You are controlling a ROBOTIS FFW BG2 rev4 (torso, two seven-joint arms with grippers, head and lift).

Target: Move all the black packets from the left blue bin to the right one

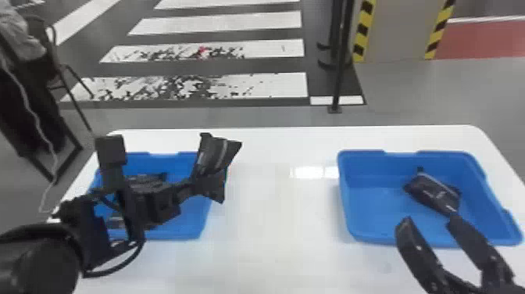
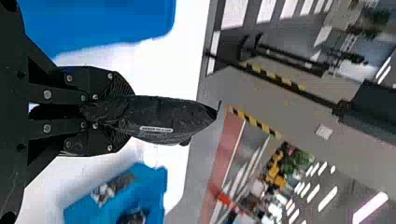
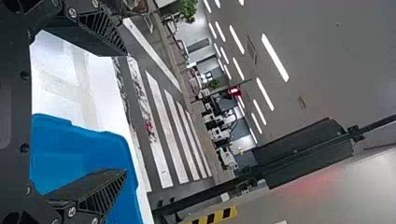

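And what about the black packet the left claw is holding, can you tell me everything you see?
The black packet looks like crinkly, slightly shiny plastic, narrowing to a pointy far end. A thin pale strip is on its side. The left claw pinches one end between its fingers, and the rest sticks out. In the head view, it shows at the left blue bin's right edge.

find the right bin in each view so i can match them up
Head view: the right bin is on the right of the table, a packet inside.
Left wrist view: the bin nearer the red floor.
Right wrist view: the bin, partly behind one finger of the right gripper.
Shared landmark: yellow-black stripes.
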